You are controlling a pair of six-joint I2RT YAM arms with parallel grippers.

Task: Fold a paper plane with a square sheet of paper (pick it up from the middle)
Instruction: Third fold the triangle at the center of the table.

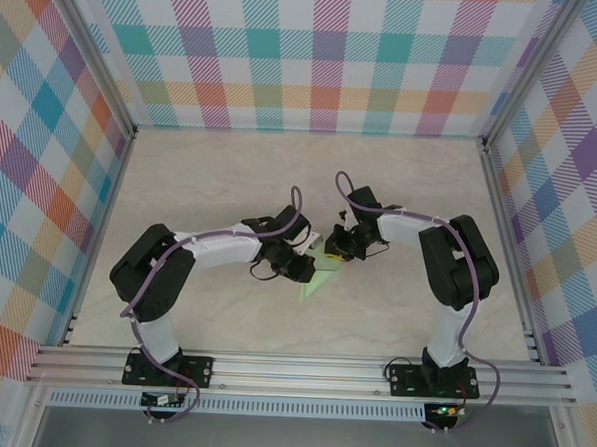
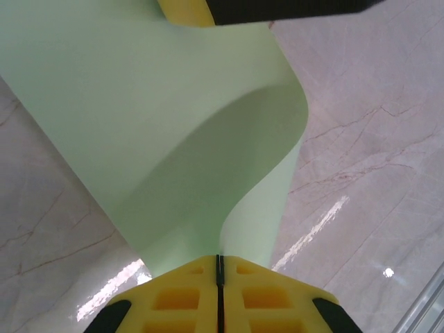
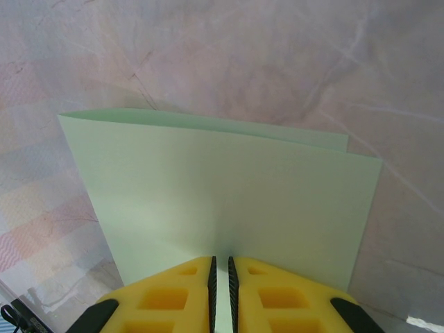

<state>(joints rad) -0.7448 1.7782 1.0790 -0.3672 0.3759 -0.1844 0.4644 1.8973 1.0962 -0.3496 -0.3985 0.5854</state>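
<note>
The pale green square sheet of paper (image 3: pixel 222 194), doubled over, is held above the middle of the marbled table (image 1: pixel 211 179). The first fold is judged under way; edges must next be matched and creased. It is pinched by the left hand (image 2: pixel 219 262) and the right hand (image 3: pixel 222 263), arms bent inward.

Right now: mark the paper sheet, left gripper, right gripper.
square sheet of paper (image 3: pixel 222 187): right wrist view, middle of the folded face.
left gripper (image 2: pixel 219 261): left wrist view, seam between its shut yellow fingertips.
right gripper (image 3: pixel 222 263): right wrist view, slit between its yellow fingertips.
</note>
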